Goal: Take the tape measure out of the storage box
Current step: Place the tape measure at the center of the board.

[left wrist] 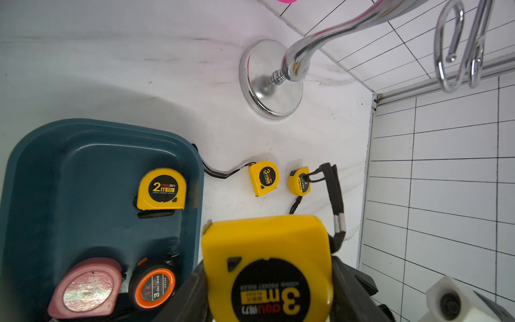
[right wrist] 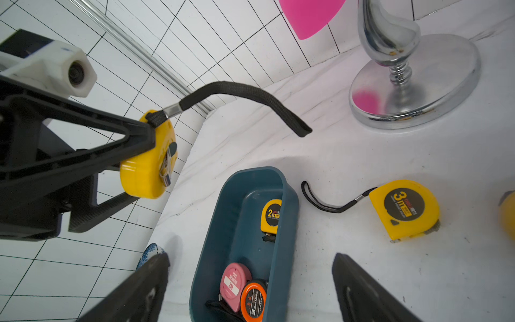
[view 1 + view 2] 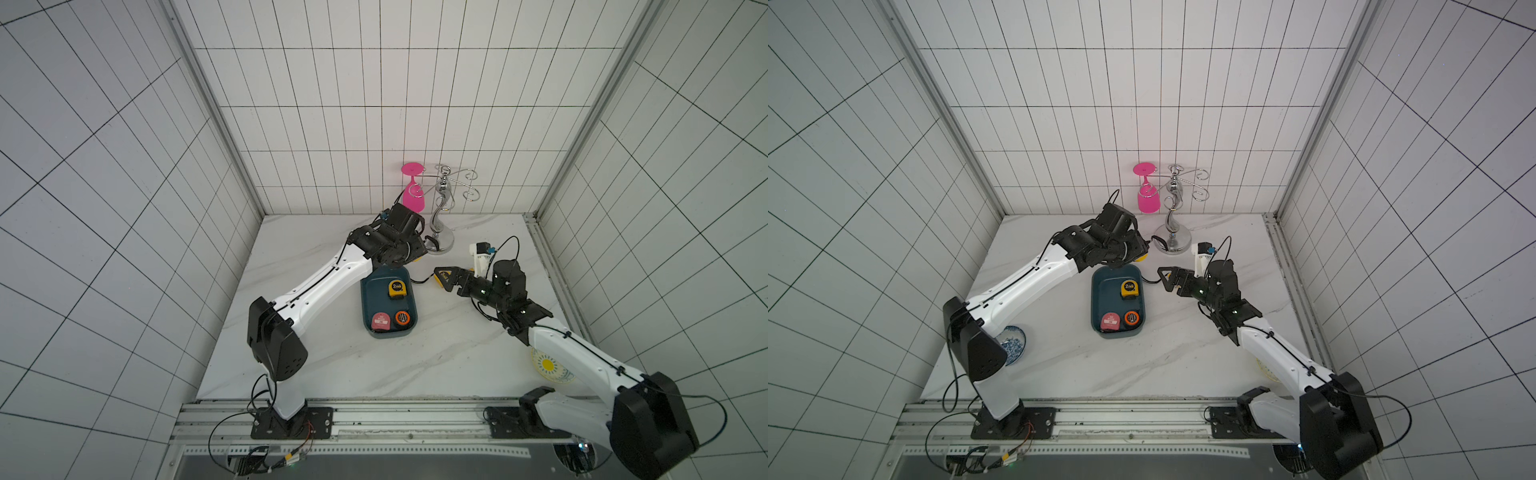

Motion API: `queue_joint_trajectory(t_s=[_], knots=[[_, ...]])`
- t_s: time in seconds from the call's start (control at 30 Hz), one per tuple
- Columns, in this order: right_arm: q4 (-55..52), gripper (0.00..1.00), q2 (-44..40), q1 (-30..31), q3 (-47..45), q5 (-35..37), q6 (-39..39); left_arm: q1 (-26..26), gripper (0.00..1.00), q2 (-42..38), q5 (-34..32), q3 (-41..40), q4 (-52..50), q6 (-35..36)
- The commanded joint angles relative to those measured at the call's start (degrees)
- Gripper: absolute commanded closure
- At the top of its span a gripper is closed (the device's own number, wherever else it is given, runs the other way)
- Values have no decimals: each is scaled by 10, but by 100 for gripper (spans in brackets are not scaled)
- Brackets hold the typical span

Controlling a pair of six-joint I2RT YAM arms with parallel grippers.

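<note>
Clamping a yellow 3m tape measure [image 1: 267, 251], the left gripper [image 2: 140, 163] holds it in the air, clear of the storage box [image 3: 372, 299], near its far end. Right gripper [image 2: 250, 258] gapes empty beside the box. Yellow 2m tape [image 3: 396, 289], pink tape [image 3: 380, 322], orange tape [image 3: 402, 318] lie inside.

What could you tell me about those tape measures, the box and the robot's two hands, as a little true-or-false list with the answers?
1. The left hand grips a yellow tape measure. True.
2. The box is empty. False: it holds a pink tape measure, an orange tape measure and a yellow one.
3. The right hand is open and holds nothing. True.
4. The pink glass lies inside the box. False: it hangs upside down from the metal rack.
</note>
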Motion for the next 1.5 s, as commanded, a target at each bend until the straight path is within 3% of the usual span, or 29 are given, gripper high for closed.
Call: queue_joint_trajectory(t_s=[0.0,0.47,0.87,1.0,1.37,1.4,1.47], knots=[[68,5,-8,14,-27,15,-3,-4,100,-9,14,-29,55,-50],[172,5,46,34,-31,-11,-7,-26,100,-37,7,-87,123,-110],[241,8,98,36,-26,-12,18,-34,100,-60,47,-126,163,-148],[258,19,109,36,-29,-12,27,-34,100,-69,52,-138,172,-155],[273,66,124,36,-31,-25,45,-34,100,-73,61,-152,191,-156],[272,69,123,36,-32,-24,45,-34,98,-73,60,-153,193,-154],[268,72,122,35,-33,-21,45,-34,72,-73,58,-154,194,-148]])
